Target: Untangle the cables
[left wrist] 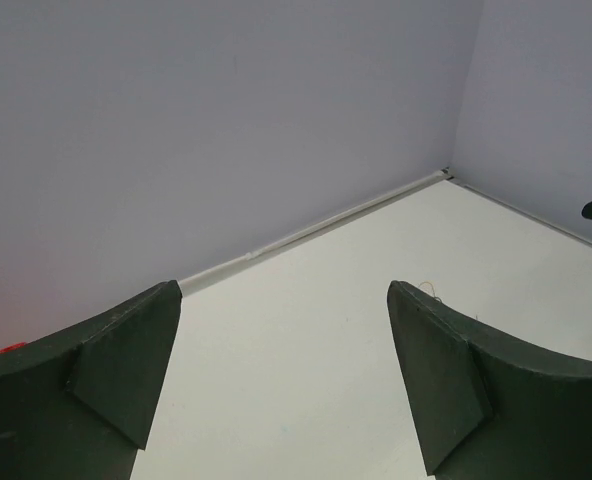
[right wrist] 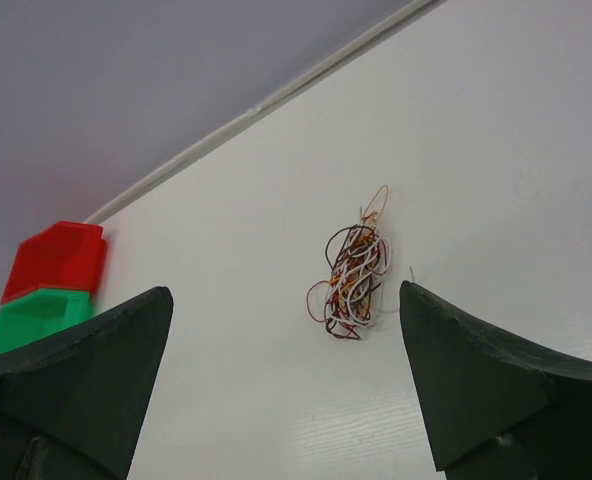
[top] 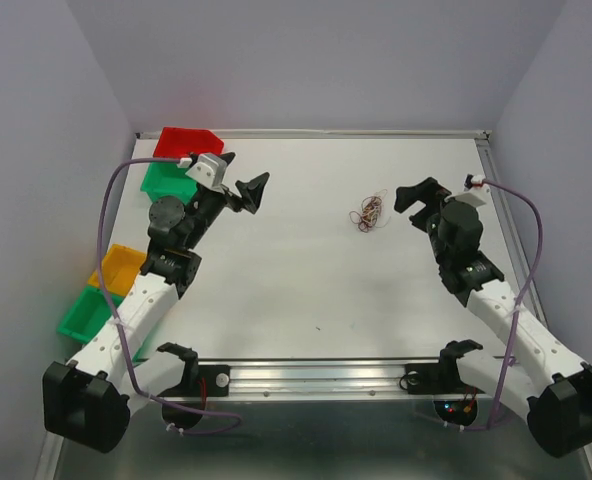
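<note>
The cables point(top: 367, 213) are a small tangle of thin red, orange, brown and white wires on the white table, right of centre. In the right wrist view the tangle point(right wrist: 350, 278) lies ahead of the fingers, a little right of the middle. My right gripper point(top: 417, 194) is open and empty, just right of the tangle and apart from it. My left gripper point(top: 253, 191) is open and empty, raised at the far left, well away from the tangle. In the left wrist view only a wisp of wire point(left wrist: 432, 288) peeks over the right finger point(left wrist: 446, 380).
A red bin point(top: 188, 143) and a green bin point(top: 164, 178) stand at the far left corner; they also show in the right wrist view point(right wrist: 58, 258). A yellow bin point(top: 119, 266) and another green bin point(top: 86, 313) sit on the table along its left edge. Walls enclose the table.
</note>
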Controlling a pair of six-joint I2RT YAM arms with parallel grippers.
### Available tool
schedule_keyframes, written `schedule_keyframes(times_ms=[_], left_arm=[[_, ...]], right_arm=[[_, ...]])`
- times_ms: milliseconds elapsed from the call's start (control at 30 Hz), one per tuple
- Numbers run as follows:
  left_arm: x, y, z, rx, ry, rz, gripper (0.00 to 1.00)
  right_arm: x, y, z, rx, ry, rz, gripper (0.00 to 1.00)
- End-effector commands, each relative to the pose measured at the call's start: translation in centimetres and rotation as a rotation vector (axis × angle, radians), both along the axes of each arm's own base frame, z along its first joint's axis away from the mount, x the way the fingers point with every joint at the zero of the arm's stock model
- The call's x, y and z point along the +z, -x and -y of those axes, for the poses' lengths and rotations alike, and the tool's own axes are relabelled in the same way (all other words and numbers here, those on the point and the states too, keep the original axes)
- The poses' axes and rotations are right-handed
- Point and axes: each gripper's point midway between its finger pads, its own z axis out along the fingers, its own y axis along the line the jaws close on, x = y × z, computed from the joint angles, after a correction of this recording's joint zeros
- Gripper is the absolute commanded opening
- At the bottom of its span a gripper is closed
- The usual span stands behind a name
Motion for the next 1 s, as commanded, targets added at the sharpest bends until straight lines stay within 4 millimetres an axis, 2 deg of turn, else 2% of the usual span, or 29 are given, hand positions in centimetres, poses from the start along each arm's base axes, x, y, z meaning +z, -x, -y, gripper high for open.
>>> schedule_keyframes(times_ms=[0,67,100,167,200,233,267,333,367,400,433,500,567,633,667,733,800,867,900,933,967], left_arm=[[2.1,0.2,0.3,-0.018,0.001,0.080,0.96],[2.1,0.1,0.4,-0.021,-0.005,0.076,0.96],[1.8,-0.1,0.7,-0.030,-0.011,0.067,0.96],[1.6,-0.3,0.8,-0.033,-0.018,0.063,0.96],[1.4,-0.5,0.9,-0.033,-0.026,0.058,0.96],[1.3,-0.6,0.9,-0.035,-0.028,0.055,0.96],[1.3,-0.6,0.9,-0.033,-0.034,0.058,0.96],[1.1,-0.9,0.9,-0.025,-0.036,0.053,0.96],[1.0,-1.1,0.8,-0.019,-0.040,0.052,0.96],[1.0,-1.1,1.0,-0.024,-0.044,0.052,0.95],[0.8,-1.3,0.9,-0.022,-0.045,0.047,0.95],[0.5,-1.4,1.3,-0.037,-0.052,0.042,0.95],[0.4,-1.5,1.4,-0.039,-0.055,0.039,0.95],[0.3,-1.6,1.4,-0.043,-0.061,0.038,0.95],[0.4,-1.7,1.4,-0.038,-0.060,0.039,0.95],[0.3,-1.7,1.4,-0.039,-0.061,0.038,0.95],[0.2,-1.7,1.6,-0.049,-0.064,0.035,0.95],[0.1,-1.7,1.8,-0.056,-0.066,0.033,0.95],[0.0,-1.8,1.8,-0.059,-0.069,0.032,0.95],[-0.2,-1.9,1.8,-0.058,-0.070,0.027,0.95],[-0.3,-2.0,1.9,-0.059,-0.071,0.024,0.95]], right_arm=[[-1.1,-0.5,-0.1,0.013,0.058,-0.028,1.00],[-1.5,-0.9,-1.0,0.070,0.098,-0.054,1.00],[-2.7,-1.3,-1.8,0.112,0.121,-0.088,1.00],[-3.6,-2.0,-3.4,0.194,0.125,-0.122,1.00],[-5.8,-2.8,-4.0,0.211,0.137,-0.187,1.00],[-6.7,-3.2,-4.3,0.224,0.141,-0.216,1.00],[-6.5,-3.9,-4.9,0.240,0.135,-0.222,1.00],[-9.4,-4.9,-5.5,0.257,0.149,-0.301,0.99],[-10.0,-5.3,-5.9,0.269,0.147,-0.318,0.98],[-9.7,-6.0,-6.1,0.270,0.148,-0.316,0.95],[-11.1,-6.5,-6.0,0.256,0.160,-0.348,0.95],[-11.2,-7.4,-5.9,0.235,0.174,-0.350,0.91],[-12.3,-8.1,-5.5,0.211,0.193,-0.374,0.88],[-12.1,-8.8,-5.7,0.209,0.198,-0.371,0.87],[-12.9,-9.1,-5.9,0.213,0.202,-0.389,0.86],[-13.1,-9.7,-6.0,0.208,0.202,-0.391,0.86],[-14.4,-10.0,-6.2,0.214,0.212,-0.419,0.82],[-14.7,-10.5,-6.3,0.213,0.221,-0.423,0.80],[-14.9,-10.7,-6.4,0.213,0.225,-0.427,0.78],[-16.0,-10.7,-6.5,0.216,0.232,-0.449,0.76],[-16.0,-10.8,-6.9,0.237,0.232,-0.449,0.69]])
